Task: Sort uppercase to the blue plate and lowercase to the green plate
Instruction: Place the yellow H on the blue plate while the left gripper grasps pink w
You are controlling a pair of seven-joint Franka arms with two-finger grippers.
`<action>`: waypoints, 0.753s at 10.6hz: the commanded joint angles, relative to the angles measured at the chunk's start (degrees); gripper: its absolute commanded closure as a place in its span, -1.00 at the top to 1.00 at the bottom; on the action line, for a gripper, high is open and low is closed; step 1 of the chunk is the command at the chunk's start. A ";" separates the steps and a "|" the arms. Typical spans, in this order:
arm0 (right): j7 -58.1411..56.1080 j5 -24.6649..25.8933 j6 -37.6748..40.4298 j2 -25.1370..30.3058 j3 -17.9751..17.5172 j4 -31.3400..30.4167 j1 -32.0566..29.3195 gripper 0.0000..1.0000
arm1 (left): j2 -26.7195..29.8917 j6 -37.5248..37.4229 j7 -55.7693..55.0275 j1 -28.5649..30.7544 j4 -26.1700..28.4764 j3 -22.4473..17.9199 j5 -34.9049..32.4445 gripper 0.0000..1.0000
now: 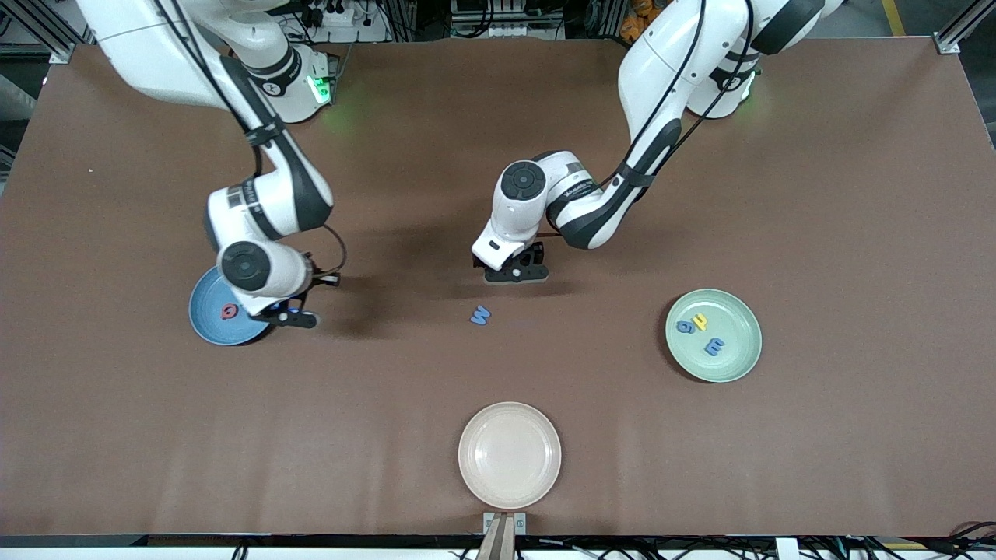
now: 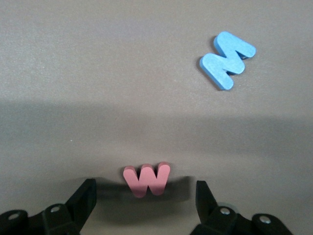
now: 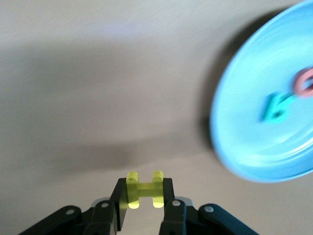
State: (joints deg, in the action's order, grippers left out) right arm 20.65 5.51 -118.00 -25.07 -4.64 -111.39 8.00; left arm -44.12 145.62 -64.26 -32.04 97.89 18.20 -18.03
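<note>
Only the left wrist view shows the red w [image 2: 146, 179] lying on the tabletop [image 2: 98, 73] between the spread fingers of the left gripper [image 2: 145, 199], light-blue M [image 2: 227, 59] nearby. Only the right wrist view shows the right gripper [image 3: 142, 201] clamping the yellow H [image 3: 144, 188] beside the blue plate [image 3: 254, 147], a teal R [image 3: 278, 107] in the plate.

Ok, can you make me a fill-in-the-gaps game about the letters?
The right claw grips a yellow letter, capital ___.
The open left claw sits around a red letter, small ___.
The green plate holds ___ letters.
Missing words: H; w; three.
</note>
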 commanded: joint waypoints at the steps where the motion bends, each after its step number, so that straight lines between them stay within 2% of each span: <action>1: -14.35 0.29 1.19 0.55 6.29 1.09 -0.43 -0.45 | 0.35 0.19 -1.48 -0.57 -0.07 -0.54 -1.92 0.70; 6: -35.38 0.46 1.10 -1.03 13.86 0.30 -2.45 -0.39 | 0.35 0.19 -1.31 -0.40 -0.15 -0.54 -3.32 0.50; 8: -37.88 0.46 0.49 -2.79 15.01 0.12 -2.46 -0.29 | 0.26 0.19 -1.31 -0.40 -0.15 -0.62 -3.50 0.47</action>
State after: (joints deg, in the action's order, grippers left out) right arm -15.24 5.53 -117.10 -26.70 10.24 -111.07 5.89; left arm -44.11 145.62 -64.26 -32.07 97.81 18.11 -19.41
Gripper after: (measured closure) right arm 0.656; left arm 0.256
